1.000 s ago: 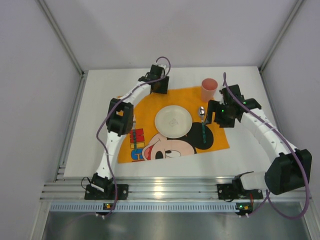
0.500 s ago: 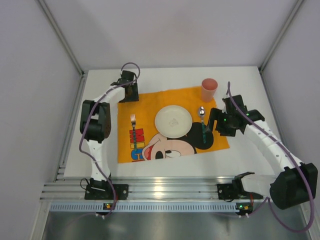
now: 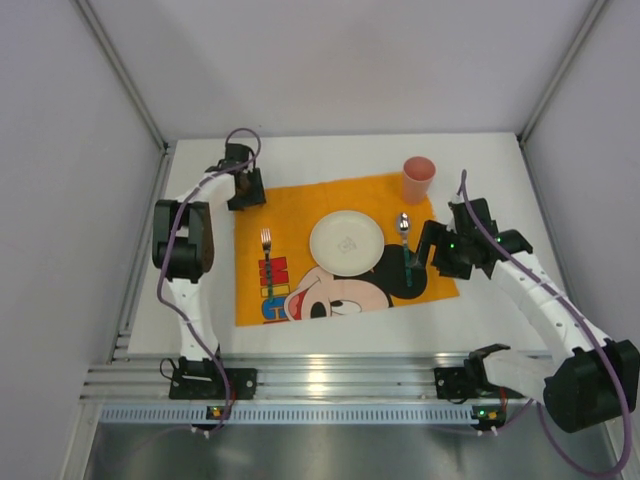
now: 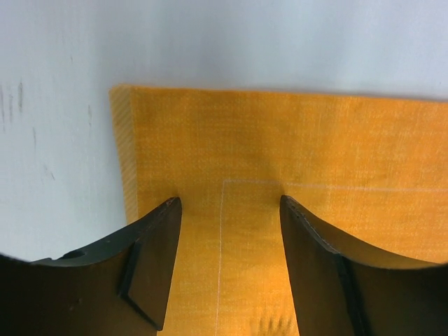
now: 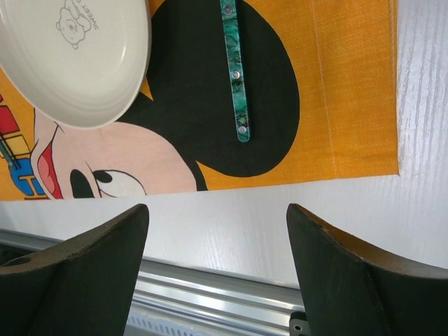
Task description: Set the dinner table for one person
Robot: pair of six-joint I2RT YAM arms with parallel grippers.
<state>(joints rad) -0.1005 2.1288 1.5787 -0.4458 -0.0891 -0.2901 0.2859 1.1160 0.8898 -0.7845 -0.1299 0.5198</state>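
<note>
White desk [image 3: 190, 300] is carrying a placemat [image 3: 300, 205]; left hand [image 3: 245, 197] is hovering near the far-left corner, right hand [image 3: 428, 246] near the right edge, both gaping, empty.

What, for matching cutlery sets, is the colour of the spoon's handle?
The metal spoon's flat handle is marbled green, clearest in the right wrist view.

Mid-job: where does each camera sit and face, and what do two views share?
Top external: above, behind the bases, looking down on the table; both arms show.
Left wrist: faces down onto the placemat corner; left gripper open in frame.
Right wrist: faces down onto spoon and plate; right gripper open.
Shared: top and right wrist both see the plate.
</note>
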